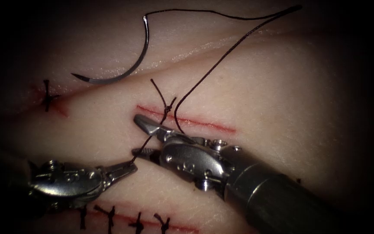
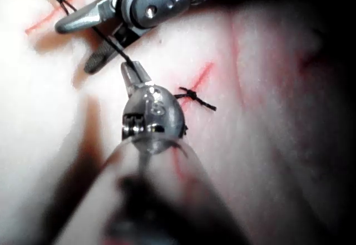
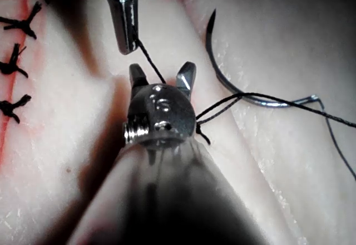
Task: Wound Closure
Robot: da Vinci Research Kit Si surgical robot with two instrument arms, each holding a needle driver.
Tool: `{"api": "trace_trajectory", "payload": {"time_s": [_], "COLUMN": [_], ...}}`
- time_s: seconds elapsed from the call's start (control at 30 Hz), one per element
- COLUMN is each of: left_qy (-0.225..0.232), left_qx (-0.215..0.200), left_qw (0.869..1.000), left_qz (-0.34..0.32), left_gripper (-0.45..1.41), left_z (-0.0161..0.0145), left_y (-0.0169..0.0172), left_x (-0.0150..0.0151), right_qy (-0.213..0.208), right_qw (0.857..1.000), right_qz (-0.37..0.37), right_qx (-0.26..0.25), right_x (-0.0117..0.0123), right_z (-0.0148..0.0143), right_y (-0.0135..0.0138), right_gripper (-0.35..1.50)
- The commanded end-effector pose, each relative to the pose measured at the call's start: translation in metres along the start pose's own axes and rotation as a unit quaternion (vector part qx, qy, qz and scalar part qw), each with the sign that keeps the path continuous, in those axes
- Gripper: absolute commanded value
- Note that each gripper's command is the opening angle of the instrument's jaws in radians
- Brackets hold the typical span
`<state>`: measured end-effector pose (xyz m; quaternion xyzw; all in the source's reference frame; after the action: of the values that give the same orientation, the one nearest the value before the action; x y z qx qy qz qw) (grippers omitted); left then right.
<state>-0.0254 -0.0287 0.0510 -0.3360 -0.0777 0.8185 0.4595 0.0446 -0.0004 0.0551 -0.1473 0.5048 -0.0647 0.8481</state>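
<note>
The cut (image 1: 187, 118) lies near the middle of the endoscope frame as a short red line on the tissue (image 1: 282, 99). At its left end there is a knot (image 1: 166, 110) with a short free tail that stands up from it, so one stitch seems already tied there, while the rest of the line to the right is open and has no stitch. The needle (image 1: 124, 65) lies free on the tissue in the upper left of the frame, well apart from the cut; it is not in the tissue and no tool holds it. Its thread (image 1: 221, 58) goes from the needle's end across the top of the frame, turns at the upper right and comes down to the cut beside the knot. The left tool (image 1: 130, 167), at the lower left, has its jaws closed on a thread strand that goes up to the knot. The right tool (image 1: 146, 138), which enters from the lower right, has its jaws apart with this strand between them, and it holds nothing; the right wrist view shows the two tips (image 3: 162, 74) spread with the strand in the gap. Finished stitches (image 1: 137, 223) stand in a row on another red line at the bottom of the frame, and one more stitch (image 1: 47, 96) is at the left. Judged from this, the work on this cut is at its beginning.
</note>
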Motion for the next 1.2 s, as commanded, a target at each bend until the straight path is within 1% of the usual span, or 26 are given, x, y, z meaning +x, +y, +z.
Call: {"api": "trace_trajectory", "payload": {"time_s": [0.03,0.17,0.33,0.47,0.63,0.8,0.83,0.87,0.9,0.93,0.97,1.1,1.2], "left_qy": [-0.002,-0.001,-0.001,-0.001,-0.001,-0.001,0.0,0.0,0.0,0.0,0.0,0.001,0.007], "left_qx": [0.001,0.002,0.001,0.0,-0.002,-0.002,-0.002,-0.002,-0.003,-0.003,-0.003,-0.003,-0.006], "left_qw": [1.0,1.0,1.0,1.0,1.0,1.0,1.0,1.0,1.0,1.0,1.0,1.0,1.0], "left_qz": [-0.001,-0.001,-0.001,-0.001,-0.001,-0.001,-0.001,-0.001,-0.001,-0.001,-0.001,-0.001,0.0], "left_gripper": [-0.45,-0.45,-0.45,-0.45,-0.45,-0.45,-0.45,-0.45,-0.45,-0.45,-0.45,-0.45,-0.45], "left_z": [0.0003,0.0004,0.0004,0.0004,0.0003,0.0002,0.0002,0.0002,0.0002,0.0002,0.0002,0.0001,-0.0003], "left_y": [0.0002,0.0004,0.0005,0.0006,0.0008,0.0008,0.0009,0.0009,0.0009,0.0009,0.0009,0.0009,0.0007], "left_x": [-0.001,-0.001,-0.0011,-0.0012,-0.0012,-0.0013,-0.0013,-0.0013,-0.0013,-0.0013,-0.0013,-0.0014,-0.0016], "right_qy": [0.0,0.003,0.016,0.016,0.018,0.017,0.016,0.016,0.018,0.021,0.02,0.013,0.017], "right_qw": [1.0,1.0,1.0,1.0,1.0,1.0,1.0,1.0,1.0,0.999,0.999,0.999,0.999], "right_qz": [-0.003,-0.007,-0.01,-0.011,-0.013,-0.014,-0.015,-0.015,-0.017,-0.024,-0.036,-0.048,-0.046], "right_qx": [0.0,-0.001,0.003,0.002,0.001,0.001,0.001,0.001,0.002,0.001,0.004,0.002,0.004], "right_x": [-0.0004,-0.001,-0.0008,-0.0009,-0.0014,-0.0024,-0.0025,-0.0026,-0.0026,-0.0026,-0.0025,-0.0018,-0.0011], "right_z": [0.0017,0.0027,0.0035,0.0042,0.0046,0.0046,0.0046,0.0046,0.0044,0.0042,0.0041,0.0037,0.0034], "right_y": [0.0,0.0003,0.0003,0.0002,0.0002,0.0004,0.0004,0.0003,0.0,-0.0002,-0.0003,-0.0004,-0.0002], "right_gripper": [0.94,0.94,0.94,0.94,0.93,0.93,0.89,0.77,0.2,-0.3,-0.35,-0.35,-0.35]}}
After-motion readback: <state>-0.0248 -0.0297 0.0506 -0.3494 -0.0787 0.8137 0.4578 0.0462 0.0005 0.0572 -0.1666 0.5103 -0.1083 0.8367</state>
